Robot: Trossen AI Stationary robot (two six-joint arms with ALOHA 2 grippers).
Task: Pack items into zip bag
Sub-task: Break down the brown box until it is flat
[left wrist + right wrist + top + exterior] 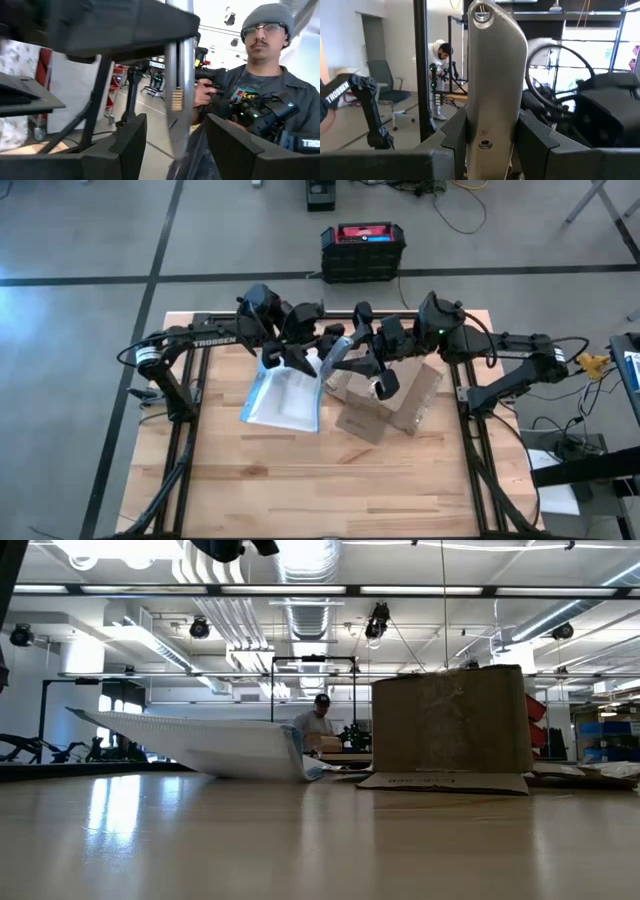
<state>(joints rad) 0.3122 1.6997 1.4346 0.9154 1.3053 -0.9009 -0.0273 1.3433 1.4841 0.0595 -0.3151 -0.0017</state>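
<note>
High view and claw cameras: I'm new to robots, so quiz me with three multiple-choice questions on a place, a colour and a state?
1. The cardboard box lies on which side of the zip bag? A the left arm's; B the right arm's; C on top of it.
2. The box is: A brown; B blue; C red.
3. The right claw is: A wide open, empty; B shut on a metal tool; C gripping the box.
Answers: B, it lies toward the right arm; A, plain brown cardboard; B, it clamps the tool.

High view straight down; low view level at tabletop; both share cardboard box [385, 408]
</note>
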